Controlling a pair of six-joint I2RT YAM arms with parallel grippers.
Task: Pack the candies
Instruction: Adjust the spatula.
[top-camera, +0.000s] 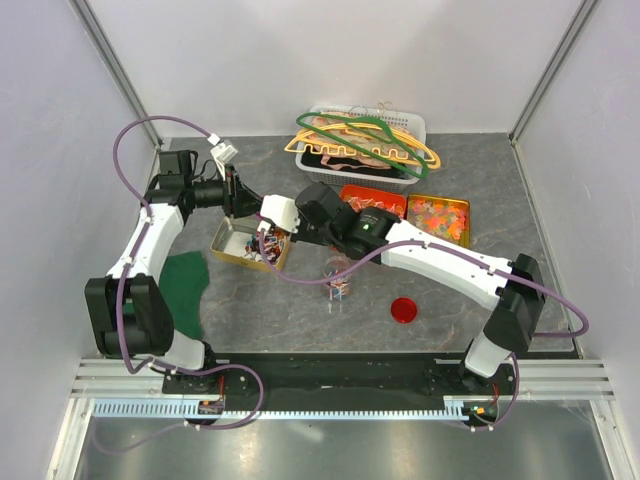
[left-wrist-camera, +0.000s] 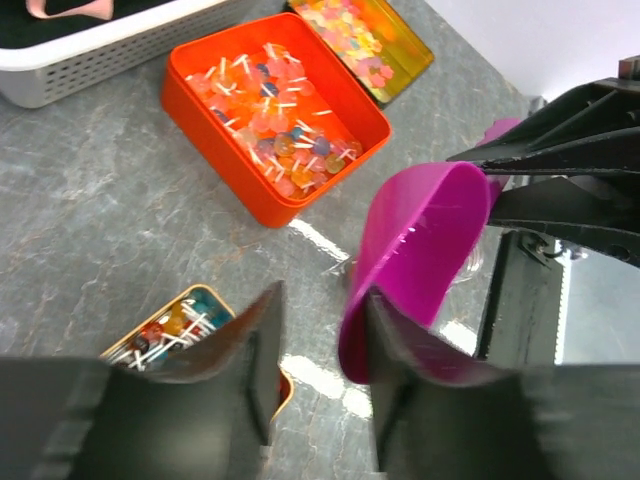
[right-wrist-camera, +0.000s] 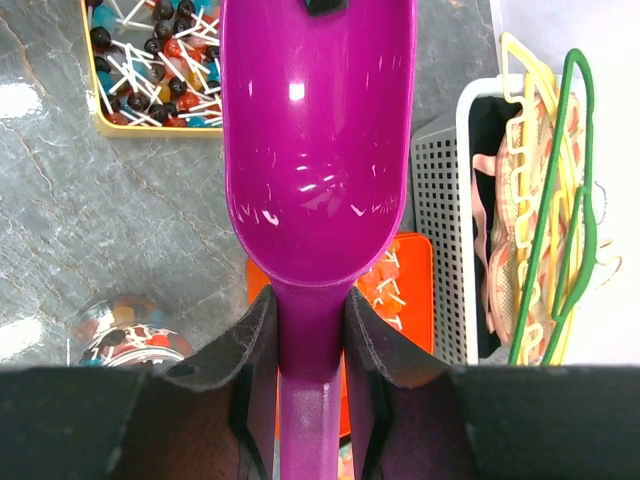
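Small candies (right-wrist-camera: 150, 55) on white sticks, in mixed colours, fill the right half of a yellow tin (top-camera: 222, 248). A glass jar (top-camera: 338, 282) with some candies in it stands to the tin's right. My right gripper (right-wrist-camera: 310, 312) is shut on the handle of a magenta scoop (right-wrist-camera: 318, 130). The scoop is empty and hangs over the tin's right edge. My left gripper (left-wrist-camera: 322, 300) faces the scoop from the other side. Its fingers stand apart, and the scoop's rim (left-wrist-camera: 352, 335) lies against the inner side of the right finger (left-wrist-camera: 400, 350). Bare table shows in the gap between the fingers.
An orange tin (top-camera: 373, 198) and a yellow tin (top-camera: 438, 218) of other sweets sit behind the jar. A white basket (top-camera: 412, 125) of coat hangers stands at the back. A red lid (top-camera: 404, 310) lies front right, and a green cloth (top-camera: 185, 285) front left.
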